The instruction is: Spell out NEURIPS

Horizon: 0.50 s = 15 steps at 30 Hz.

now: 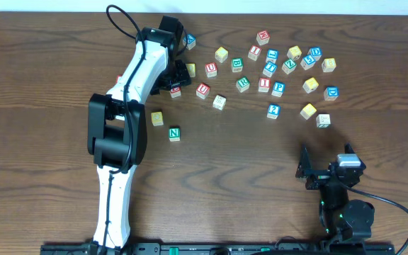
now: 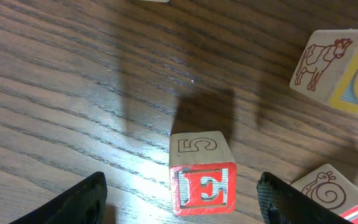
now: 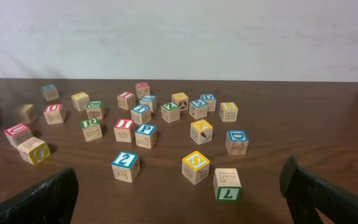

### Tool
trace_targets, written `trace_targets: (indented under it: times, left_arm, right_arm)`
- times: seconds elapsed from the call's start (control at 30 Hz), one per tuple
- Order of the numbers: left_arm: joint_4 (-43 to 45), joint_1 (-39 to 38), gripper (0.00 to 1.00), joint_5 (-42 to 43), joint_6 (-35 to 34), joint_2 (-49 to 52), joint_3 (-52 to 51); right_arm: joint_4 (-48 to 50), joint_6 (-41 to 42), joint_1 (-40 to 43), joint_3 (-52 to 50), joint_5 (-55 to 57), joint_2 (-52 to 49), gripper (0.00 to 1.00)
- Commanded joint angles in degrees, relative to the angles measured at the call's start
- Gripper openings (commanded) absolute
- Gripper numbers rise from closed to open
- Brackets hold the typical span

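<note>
Left gripper (image 2: 182, 185) open, astride red E cube (image 2: 202, 188), not touching, right gripper (image 3: 179, 174) wide open, empty

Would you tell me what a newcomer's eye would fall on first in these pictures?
First, the left arm stretches across the dark wooden table, its claw open on either side of a red E block. To its right, a loose scatter of lettered blocks covers the table's far side. One green N block sits apart, nearer the front, beside the arm.
</note>
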<state>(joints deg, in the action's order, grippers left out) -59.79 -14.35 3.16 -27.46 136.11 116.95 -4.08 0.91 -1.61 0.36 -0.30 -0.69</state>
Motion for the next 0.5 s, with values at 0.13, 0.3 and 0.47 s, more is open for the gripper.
trace_targets:
  times: [0.13, 0.3, 0.47]
  left_arm:
    - [-0.9, 0.0, 0.76, 0.5, 0.4, 1.5, 0.9]
    - [-1.0, 0.0, 0.76, 0.5, 0.2, 2.2, 0.5]
    - [-0.9, 0.0, 0.76, 0.5, 0.2, 3.2, 0.5]
  right_arm:
    - [-0.3, 0.8, 0.4, 0.0, -0.1, 0.3, 0.99]
    - [-0.3, 0.8, 0.4, 0.0, -0.1, 0.3, 0.99]
    - [-0.3, 0.8, 0.4, 0.0, -0.1, 0.3, 0.99]
